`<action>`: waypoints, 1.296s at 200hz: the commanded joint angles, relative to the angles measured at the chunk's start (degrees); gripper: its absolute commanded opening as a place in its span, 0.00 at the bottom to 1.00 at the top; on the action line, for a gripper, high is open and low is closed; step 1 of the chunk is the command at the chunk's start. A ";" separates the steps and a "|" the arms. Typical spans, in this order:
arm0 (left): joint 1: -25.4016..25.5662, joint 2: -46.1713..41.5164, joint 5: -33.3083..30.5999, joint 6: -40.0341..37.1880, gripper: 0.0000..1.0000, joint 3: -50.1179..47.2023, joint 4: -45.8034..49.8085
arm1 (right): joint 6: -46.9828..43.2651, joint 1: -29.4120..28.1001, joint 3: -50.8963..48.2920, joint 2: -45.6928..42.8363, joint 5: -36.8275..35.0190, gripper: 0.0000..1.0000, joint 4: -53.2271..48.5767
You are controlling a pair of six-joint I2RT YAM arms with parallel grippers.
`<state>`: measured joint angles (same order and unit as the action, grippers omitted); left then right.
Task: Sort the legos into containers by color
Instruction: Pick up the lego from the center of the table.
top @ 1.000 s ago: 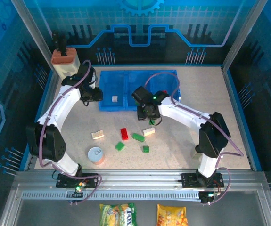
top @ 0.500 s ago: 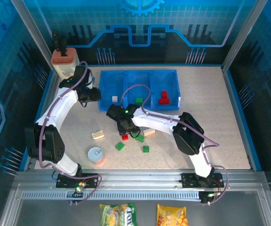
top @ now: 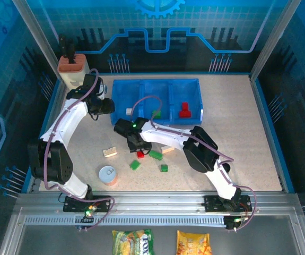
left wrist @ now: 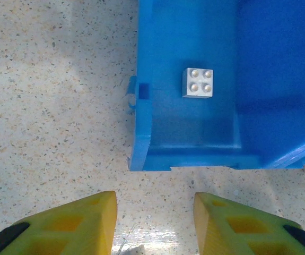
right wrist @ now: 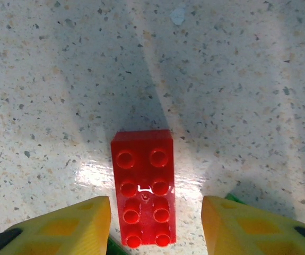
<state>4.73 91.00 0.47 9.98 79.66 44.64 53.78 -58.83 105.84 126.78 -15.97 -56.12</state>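
Note:
The blue three-compartment tray [top: 141, 90] holds a cream brick [top: 129, 111] on the left, a green brick [top: 156, 113] in the middle and red bricks [top: 184, 110] on the right. My right gripper [top: 133, 141] hangs open low over a red two-by-four brick [right wrist: 143, 188], its yellow fingers [right wrist: 78, 226] on either side of the brick's near end without touching it. Green bricks [top: 156, 154] and cream bricks [top: 110, 152] lie loose nearby. My left gripper [left wrist: 155, 212] is open and empty over bare table, just outside the tray's left compartment [left wrist: 194, 133], where the cream brick [left wrist: 197, 82] lies.
A round white-topped can [top: 108, 175] stands at the front left of the table. A beige holder with an orange top [top: 72, 66] sits at the back left corner. A green brick's edge [right wrist: 234, 201] lies beside the right finger. Raised blue borders edge the table.
My right arm has swung left and forward from over the tray and come down over the red brick. The left gripper has shifted only slightly.

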 commanded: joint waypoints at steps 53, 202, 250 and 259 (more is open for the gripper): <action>-0.96 -1.55 2.44 -0.41 0.43 -0.71 -0.26 | -0.11 -1.18 2.64 4.11 0.81 0.51 -2.55; -1.04 -1.55 2.76 -0.39 0.43 -0.81 -0.12 | -0.35 -1.75 2.20 3.30 -0.42 0.32 -2.16; -1.05 -1.18 2.61 -0.30 0.43 -0.60 0.09 | -1.52 -1.64 3.15 1.87 -0.84 0.29 -2.58; -1.04 -1.18 2.61 -0.33 0.43 -0.59 0.10 | -2.13 -1.57 3.38 1.56 -0.82 0.29 -2.60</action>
<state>4.23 91.00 2.00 10.13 79.66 44.64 52.69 -59.72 107.37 130.82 -15.68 -57.12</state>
